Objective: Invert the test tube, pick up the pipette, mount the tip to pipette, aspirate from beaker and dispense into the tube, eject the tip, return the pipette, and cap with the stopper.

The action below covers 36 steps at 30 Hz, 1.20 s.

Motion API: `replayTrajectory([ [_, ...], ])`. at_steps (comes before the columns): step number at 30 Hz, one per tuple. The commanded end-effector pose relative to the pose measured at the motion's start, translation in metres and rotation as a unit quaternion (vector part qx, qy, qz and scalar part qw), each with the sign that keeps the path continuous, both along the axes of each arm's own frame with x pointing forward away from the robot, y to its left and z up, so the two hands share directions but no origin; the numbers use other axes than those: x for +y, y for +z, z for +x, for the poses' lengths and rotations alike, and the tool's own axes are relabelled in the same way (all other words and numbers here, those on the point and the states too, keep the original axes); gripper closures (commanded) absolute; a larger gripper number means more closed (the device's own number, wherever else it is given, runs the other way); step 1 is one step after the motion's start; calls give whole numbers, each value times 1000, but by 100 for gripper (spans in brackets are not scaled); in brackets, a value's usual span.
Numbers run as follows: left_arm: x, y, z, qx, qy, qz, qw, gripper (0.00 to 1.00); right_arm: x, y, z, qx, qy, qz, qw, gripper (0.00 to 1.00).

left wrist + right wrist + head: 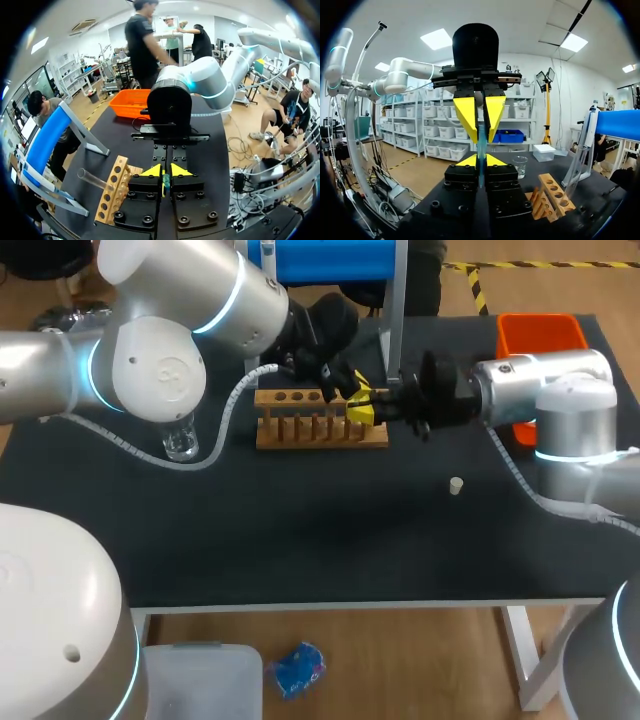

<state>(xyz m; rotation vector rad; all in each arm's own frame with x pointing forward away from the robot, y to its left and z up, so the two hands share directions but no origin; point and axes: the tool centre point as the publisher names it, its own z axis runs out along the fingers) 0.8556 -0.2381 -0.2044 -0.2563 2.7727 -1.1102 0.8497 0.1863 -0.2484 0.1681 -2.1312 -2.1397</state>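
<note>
Status: L gripper (163,171) and R gripper (480,161) meet tip to tip just above the R end of the wooden rack (300,430). A thin bluish tube (481,145) runs between them. Both finger pairs look closed on it, the L pair gripping just ahead of the R pair. Judged step: handover for the flip, first item of the task. Stopper (456,485) lies on the table (300,540), well apart from the rack. Beaker (180,445) stands near the rack's L end.

Risks from here:
1. Two grips on one glass tube. If either arm moves w/o the other letting go, there's a bending load and the tube may crack or get pulled askew.
2. Release before the other grip is firm: tube drops onto rack/table, prob. rolls.
3. Grips sit v. close. Fingers could knock each other on parting and twist the tube.
4. Smooth round glass btw flat pads may slip or swing during rotation.
5. Rack is right below. A low swing could clip it and shift the holes, so re-insert gets harder.
6. Can't tell which end is the mouth, so check orientation after the flip.
</note>
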Motion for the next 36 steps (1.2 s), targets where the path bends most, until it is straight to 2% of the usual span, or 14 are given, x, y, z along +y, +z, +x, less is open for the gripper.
replayTrajectory([
  [1, 0, 1, 2, 1, 2, 3, 1000, 0, -3, 0, -4, 2, 0, -5, 1000, 100],
  [6, 0, 1, 2, 1, 2, 3, 1000, 0, -9, -1, -3, 6, -2, -13, 1000, 100],
  [12, 0, 1, 2, 1, 2, 3, 1000, 0, -29, 2, 1, 4, -8, -18, 1000, 100],
  [19, 0, 1, 2, 1, 2, 3, 1000, 0, -70, 6, 3, -3, -30, -21, 999, 100],
  [24, 0, 1, 2, 1, 2, 3, 1000, 0, -105, 8, -3, -4, -40, -22, 999, 100],
  [30, 0, 1, 2, 1, 2, 3, 1000, 0, -138, 3, -4, -15, -47, -37, 998, 100],
  [36, 0, 1, 2, 1, 2, 3, 1000, 0, -138, 3, -4, -15, -47, -37, 998, 100],
])
